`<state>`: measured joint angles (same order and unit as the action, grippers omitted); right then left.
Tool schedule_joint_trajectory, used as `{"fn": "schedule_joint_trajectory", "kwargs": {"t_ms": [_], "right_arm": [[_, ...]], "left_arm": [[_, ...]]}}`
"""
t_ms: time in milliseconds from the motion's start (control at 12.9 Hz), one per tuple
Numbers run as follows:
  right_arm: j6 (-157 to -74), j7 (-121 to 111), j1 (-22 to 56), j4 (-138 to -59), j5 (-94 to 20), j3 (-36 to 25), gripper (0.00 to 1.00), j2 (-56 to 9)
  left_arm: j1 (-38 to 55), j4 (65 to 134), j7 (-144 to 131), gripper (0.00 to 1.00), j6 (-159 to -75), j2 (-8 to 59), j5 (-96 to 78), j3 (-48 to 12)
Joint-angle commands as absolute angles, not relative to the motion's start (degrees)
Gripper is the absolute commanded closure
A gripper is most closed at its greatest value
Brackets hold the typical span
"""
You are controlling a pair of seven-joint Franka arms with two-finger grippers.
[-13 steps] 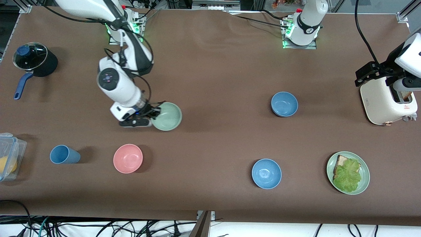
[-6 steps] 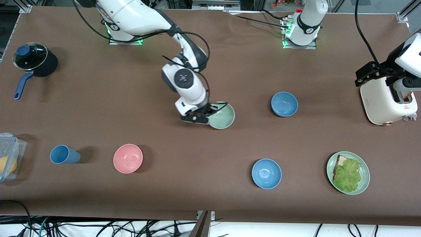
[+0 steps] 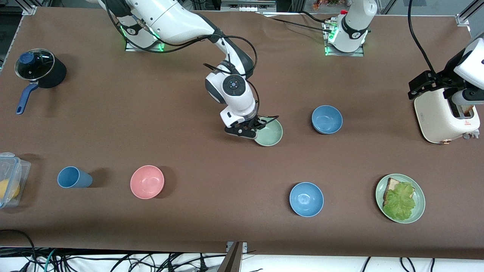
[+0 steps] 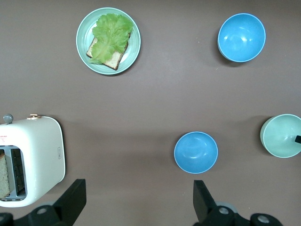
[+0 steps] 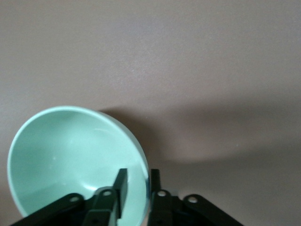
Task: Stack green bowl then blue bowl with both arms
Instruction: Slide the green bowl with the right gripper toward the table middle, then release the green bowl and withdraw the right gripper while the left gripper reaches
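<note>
The pale green bowl point(image 3: 270, 132) sits level beside the muted blue bowl point(image 3: 327, 119), a short gap apart, on the side toward the right arm's end. My right gripper point(image 3: 260, 126) straddles its rim, one finger inside and one outside. In the right wrist view the green bowl point(image 5: 70, 155) shows a strip of its wall between the inner finger and the rim, so the right gripper point(image 5: 138, 173) is open. My left gripper point(image 4: 136, 202) waits high up by the toaster, open and empty. From there I see the blue bowl point(image 4: 195, 152) and the green bowl point(image 4: 282, 136).
A brighter blue bowl point(image 3: 306, 199), a pink bowl point(image 3: 147, 181) and a blue cup point(image 3: 73, 177) lie nearer the front camera. A green plate point(image 3: 420, 200) holds bread and lettuce. The toaster point(image 3: 446, 113) stands at the left arm's end, and a pot point(image 3: 39, 68) and a plastic box point(image 3: 9, 177) at the right arm's end.
The right arm carried the green bowl from near the right arm's end to beside the blue bowl. Its fingers have parted from the rim. The left arm has not moved.
</note>
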<state>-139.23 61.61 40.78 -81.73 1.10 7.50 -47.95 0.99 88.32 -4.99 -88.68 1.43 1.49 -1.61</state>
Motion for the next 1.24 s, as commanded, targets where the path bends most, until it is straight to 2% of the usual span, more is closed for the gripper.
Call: {"fn": "schedule_joint_trajectory", "kwargs": {"t_ms": [0, 155, 309, 386, 695, 850, 1159], "right_arm": [[-139.5, 62.6, 41.7, -79.9, 2.2, 5.2, 0.02, -48.8], [-131.1, 60.2, 40.7, -78.8, 2.1, 2.6, 0.01, -45.0], [-117.7, 51.7, 35.5, -73.1, 1.5, 2.5, 0.01, -41.1], [-114.6, 47.8, 32.9, -73.2, 1.3, 2.3, 0.01, -37.7], [-104.7, 30.5, 20.1, -75.1, -2.5, 2.3, 0.01, -28.2], [-100.9, 17.9, 13.0, -76.6, -5.9, 2.3, 0.01, -24.8], [-94.2, 12.4, 10.1, -85.0, -5.6, -0.3, 0.01, -12.2]], "left_arm": [[0.9, 86.4, -5.0, 0.00, -87.5, 2.4, 2.9, -2.0], [0.9, 86.5, -5.1, 0.00, -87.4, 2.4, 2.7, -2.0], [0.9, 86.5, -5.0, 0.00, -87.4, 2.4, 2.5, -2.0], [0.9, 86.5, -5.0, 0.00, -87.4, 2.8, 2.2, -2.1], [2.9, 86.4, -4.6, 0.00, -87.4, 5.4, 1.0, -2.5], [4.9, 86.7, -4.4, 0.00, -86.2, 9.1, 0.6, -3.2], [5.7, 88.2, -4.2, 0.00, -78.7, 18.4, 0.6, -3.5]]}}
